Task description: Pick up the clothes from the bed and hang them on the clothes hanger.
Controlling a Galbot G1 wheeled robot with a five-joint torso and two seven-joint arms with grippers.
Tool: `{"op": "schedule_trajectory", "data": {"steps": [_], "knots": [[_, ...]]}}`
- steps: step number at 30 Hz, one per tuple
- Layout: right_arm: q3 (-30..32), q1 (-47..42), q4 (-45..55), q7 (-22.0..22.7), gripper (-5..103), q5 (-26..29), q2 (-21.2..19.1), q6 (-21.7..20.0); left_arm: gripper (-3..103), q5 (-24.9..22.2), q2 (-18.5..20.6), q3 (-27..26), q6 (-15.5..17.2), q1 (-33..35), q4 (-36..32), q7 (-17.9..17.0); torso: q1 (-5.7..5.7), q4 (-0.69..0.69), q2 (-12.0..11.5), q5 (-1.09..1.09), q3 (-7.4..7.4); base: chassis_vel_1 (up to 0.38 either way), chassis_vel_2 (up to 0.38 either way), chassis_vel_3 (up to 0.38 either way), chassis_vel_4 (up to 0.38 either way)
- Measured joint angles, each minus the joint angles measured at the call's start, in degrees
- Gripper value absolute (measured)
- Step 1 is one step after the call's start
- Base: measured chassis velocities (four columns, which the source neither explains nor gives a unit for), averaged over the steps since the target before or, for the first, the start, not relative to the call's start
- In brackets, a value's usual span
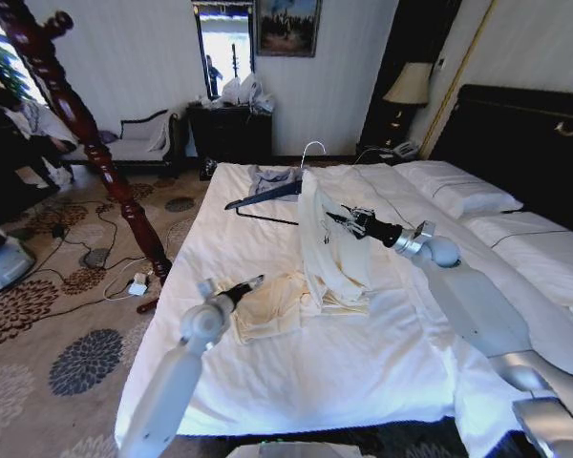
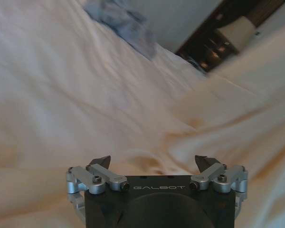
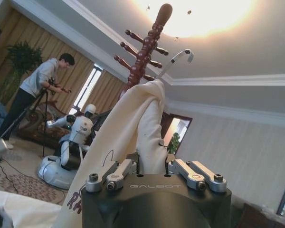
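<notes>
The cream clothes (image 1: 332, 250) are half lifted off the white bed (image 1: 363, 363): one part stands up in a tall fold, the rest lies crumpled on the sheet. My right gripper (image 1: 349, 221) is shut on the raised fold (image 3: 141, 123). The black clothes hanger (image 1: 265, 197) pokes out to the left of that fold. Its silver hook (image 1: 312, 149) rises above the top of the cloth (image 3: 179, 61). My left gripper (image 1: 249, 284) hovers open low over the flat part of the clothes (image 2: 190, 137), fingers (image 2: 102, 162) apart with nothing between them.
A folded grey-blue garment (image 1: 272, 177) lies near the bed's far edge. The reddish-brown pole stand (image 1: 88, 129) leans at the bed's left side over carpet strewn with cables (image 1: 95, 277). White pillows (image 1: 458, 191) and the black headboard (image 1: 525, 143) sit to the right.
</notes>
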Motion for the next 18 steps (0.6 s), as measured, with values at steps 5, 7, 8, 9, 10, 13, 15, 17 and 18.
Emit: {"op": "schedule_trajectory", "data": {"steps": [5, 7, 8, 9, 10, 13, 15, 17, 18], "knots": [[-0.8, 1.1, 0.6, 0.0, 23, 0.8, -0.3, -0.2, 98, 0.7, -3.5, 1.6, 0.0, -3.0, 4.4, 0.2, 0.00, 0.00, 0.0, 0.01, 0.00, 0.000, 0.000, 0.000, 0.000], [-0.9, 1.3, 0.6, 0.0, 23, 1.0, -0.3, -0.2, 98, 0.7, -3.7, 1.7, -0.1, -3.5, 5.1, 0.3, 0.00, 0.00, 0.0, 0.00, 0.00, 0.000, 0.000, 0.000, 0.000], [-1.0, 1.5, 0.8, 0.0, 23, 1.2, -0.3, -0.3, 97, 0.5, -3.9, 1.8, -0.3, -3.9, 5.7, 0.4, 0.00, 0.01, 0.0, 0.00, 0.00, 0.000, 0.000, 0.000, 0.000], [-1.1, 1.8, 0.9, 0.0, 23, 1.4, -0.3, -0.4, 96, 0.2, -4.0, 1.9, -0.4, -4.4, 6.4, 0.5, 0.00, 0.02, 0.0, 0.00, 0.00, 0.000, 0.000, 0.000, 0.000], [-1.3, 2.0, 1.1, 0.0, 23, 1.7, -0.3, -0.5, 93, -0.7, -4.3, 1.9, -0.7, -5.3, 7.2, 0.7, 0.00, 0.02, 0.0, -0.01, 0.00, 0.000, 0.000, 0.000, 0.000], [-1.5, 2.4, 1.3, 0.1, 23, 1.9, -0.3, -0.6, 85, -2.5, -4.6, 1.9, -0.8, -6.1, 8.2, 0.9, -0.01, 0.01, 0.0, 0.00, 0.00, 0.000, 0.000, 0.000, 0.000], [-1.7, 2.7, 1.4, 0.2, 23, 2.0, -0.1, -0.6, 80, -3.9, -5.0, 2.2, -1.2, -6.7, 9.1, 1.1, 0.00, 0.01, 0.0, 0.00, -0.01, 0.000, 0.000, 0.000, 0.000], [-1.8, 2.8, 1.4, 0.2, 23, 2.1, 0.0, -0.6, 75, -4.4, -5.3, 2.6, -1.4, -6.8, 9.4, 1.2, 0.00, 0.01, 0.0, 0.00, -0.01, 0.000, 0.000, 0.000, 0.000], [-1.9, 2.9, 1.5, 0.3, 23, 2.2, 0.0, -0.6, 70, -4.7, -5.7, 2.9, -1.5, -6.9, 9.8, 1.2, 0.00, 0.02, 0.0, -0.01, -0.01, 0.000, 0.000, 0.000, 0.000]]}}
